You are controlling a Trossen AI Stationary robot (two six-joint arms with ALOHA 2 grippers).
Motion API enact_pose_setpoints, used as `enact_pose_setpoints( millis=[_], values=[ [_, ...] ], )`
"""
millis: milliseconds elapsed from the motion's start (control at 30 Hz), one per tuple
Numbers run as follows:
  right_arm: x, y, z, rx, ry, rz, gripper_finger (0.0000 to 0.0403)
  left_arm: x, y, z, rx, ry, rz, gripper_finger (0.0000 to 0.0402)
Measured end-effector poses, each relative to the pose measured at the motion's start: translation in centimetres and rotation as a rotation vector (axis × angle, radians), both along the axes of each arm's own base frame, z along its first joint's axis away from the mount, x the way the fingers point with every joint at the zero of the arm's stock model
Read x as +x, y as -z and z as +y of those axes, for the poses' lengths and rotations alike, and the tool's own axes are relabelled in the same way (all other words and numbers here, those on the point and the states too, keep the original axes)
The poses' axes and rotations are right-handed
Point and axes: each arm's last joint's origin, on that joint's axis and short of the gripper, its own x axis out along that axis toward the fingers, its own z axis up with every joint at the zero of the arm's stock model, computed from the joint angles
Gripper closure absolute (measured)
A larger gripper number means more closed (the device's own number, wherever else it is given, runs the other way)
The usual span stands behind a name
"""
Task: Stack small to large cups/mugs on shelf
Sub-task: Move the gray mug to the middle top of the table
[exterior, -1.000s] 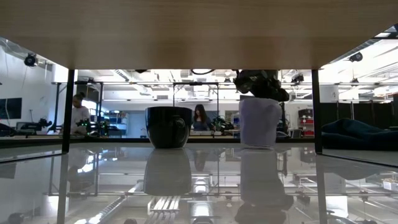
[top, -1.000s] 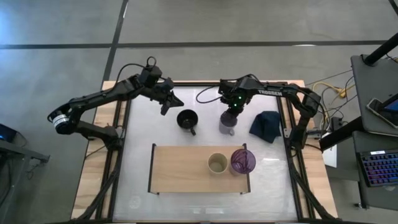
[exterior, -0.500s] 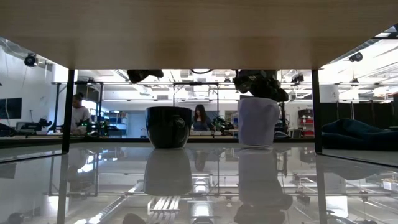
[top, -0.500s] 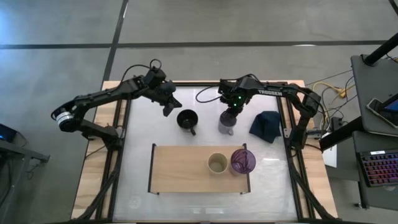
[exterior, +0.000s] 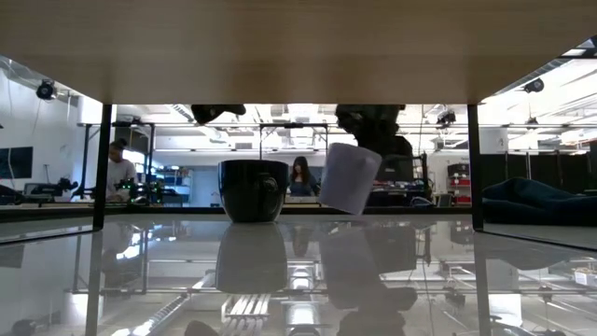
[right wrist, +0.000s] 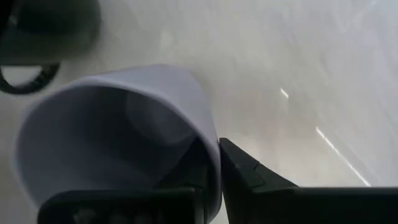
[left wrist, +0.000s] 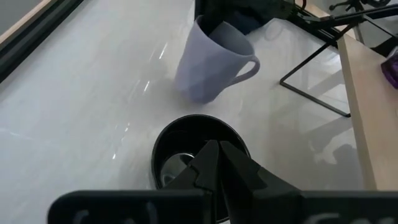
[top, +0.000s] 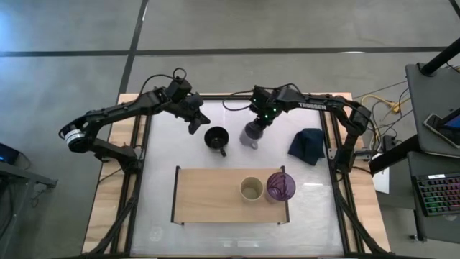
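Right claw point(top: 256, 126), pinching rim of grey-lavender handled mug point(top: 249, 136), has just tipped and lifted it off desk near rear edge, beside black mug point(top: 215, 137). Shelf placement next. Left claw point(top: 192, 119) clenched, hovering.

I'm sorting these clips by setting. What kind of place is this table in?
Probably a robotics lab or workshop. In the low view a person stands among benches and racks of equipment in an open hall, and in the high view a keyboard sits on a desk beside the table.
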Motion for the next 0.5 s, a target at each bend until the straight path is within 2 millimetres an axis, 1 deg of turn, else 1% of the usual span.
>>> enact_pose_setpoints(
  millis=[167, 333, 500],
  values=[
    [0.8, -0.1, -0.5, -0.060, 0.009, -0.062, 0.0377, 0.0, 0.0, 0.0, -0.008, -0.003, -0.001, 0.0402],
    [1.0, 1.1, -0.6, -0.050, 0.021, -0.020, 0.0373, 0.0, 0.0, 0.0, -0.022, -0.013, -0.001, 0.0402],
    [1.2, 1.5, -0.8, -0.043, 0.020, -0.021, 0.0372, -0.1, -0.2, -0.1, -0.018, -0.012, -0.007, 0.0402]
  ],
)
